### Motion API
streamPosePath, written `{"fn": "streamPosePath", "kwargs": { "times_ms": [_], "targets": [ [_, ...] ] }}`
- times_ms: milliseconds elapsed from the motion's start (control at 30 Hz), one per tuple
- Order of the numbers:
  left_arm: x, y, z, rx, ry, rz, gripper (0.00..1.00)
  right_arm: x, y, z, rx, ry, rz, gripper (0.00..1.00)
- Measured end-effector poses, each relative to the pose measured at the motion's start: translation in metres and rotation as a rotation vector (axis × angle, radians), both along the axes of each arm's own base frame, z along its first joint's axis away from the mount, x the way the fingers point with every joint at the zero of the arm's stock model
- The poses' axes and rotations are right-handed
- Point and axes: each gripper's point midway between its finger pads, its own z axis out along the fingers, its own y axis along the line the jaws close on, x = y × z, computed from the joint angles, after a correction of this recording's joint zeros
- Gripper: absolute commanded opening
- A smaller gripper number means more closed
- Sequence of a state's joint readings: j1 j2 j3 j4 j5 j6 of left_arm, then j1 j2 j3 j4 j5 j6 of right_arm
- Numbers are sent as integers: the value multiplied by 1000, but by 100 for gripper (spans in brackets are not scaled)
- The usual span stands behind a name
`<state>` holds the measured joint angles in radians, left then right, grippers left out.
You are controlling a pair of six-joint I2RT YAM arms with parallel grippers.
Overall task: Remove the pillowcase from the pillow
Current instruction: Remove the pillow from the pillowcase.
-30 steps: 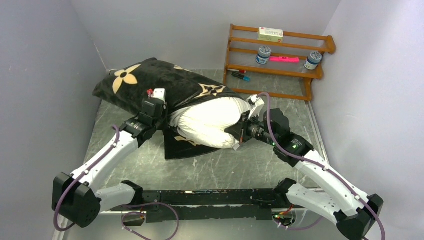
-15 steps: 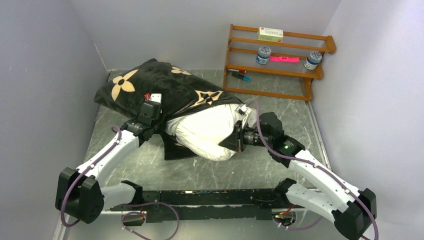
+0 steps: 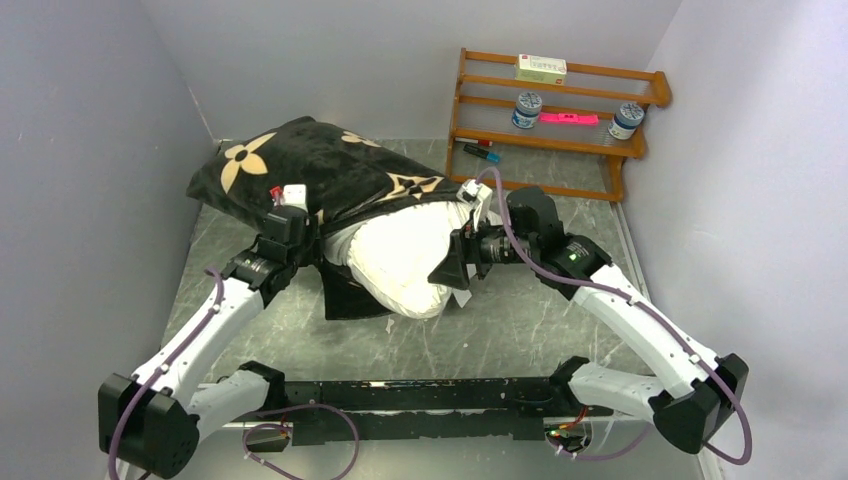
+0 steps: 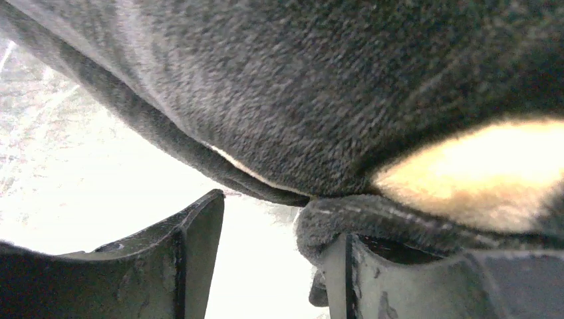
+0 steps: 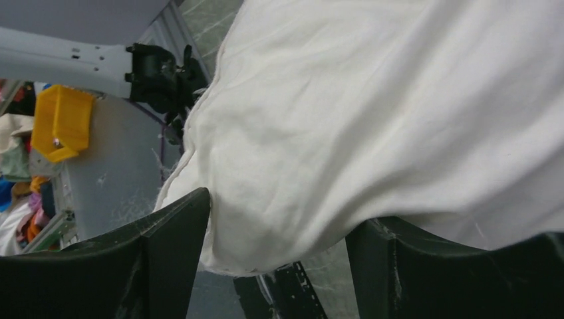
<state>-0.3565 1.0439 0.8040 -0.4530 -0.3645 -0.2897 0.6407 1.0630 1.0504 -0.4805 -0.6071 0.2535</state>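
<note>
Half the pillow [image 3: 400,262] points near-right out of the pillowcase [image 3: 300,170]; jaw grips unclear.

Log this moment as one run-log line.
stage: pillowcase partly off | pillow near end exposed | left tool at pillowcase hem, open | right tool around pillow corner, open

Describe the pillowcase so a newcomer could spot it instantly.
Start at the wooden rack against the back wall, then look left across the grey table to the big soft bundle. The pillowcase is the black plush cover over its far left part. Tan flower and star prints set it apart from the plain white pillow bulging out of it.
</note>
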Motion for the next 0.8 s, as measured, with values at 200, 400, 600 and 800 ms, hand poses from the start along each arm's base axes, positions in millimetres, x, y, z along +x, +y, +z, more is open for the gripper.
{"fn": "streamPosePath", "kwargs": {
  "times_ms": [200,400,600,800],
  "targets": [
    [-7,1,15,-14,-53,-10,70,25,-10,0,-22,12,-86,84],
    [-16,0,19,-41,-55,-15,74,52,-28,6,-20,9,-220,88],
    [-24,-9,19,-104,-40,-37,79,88,-55,4,-47,-1,-435,89],
    [-30,-19,15,-157,-13,-66,85,104,-57,-2,-49,-16,-486,87]
  ]
}}
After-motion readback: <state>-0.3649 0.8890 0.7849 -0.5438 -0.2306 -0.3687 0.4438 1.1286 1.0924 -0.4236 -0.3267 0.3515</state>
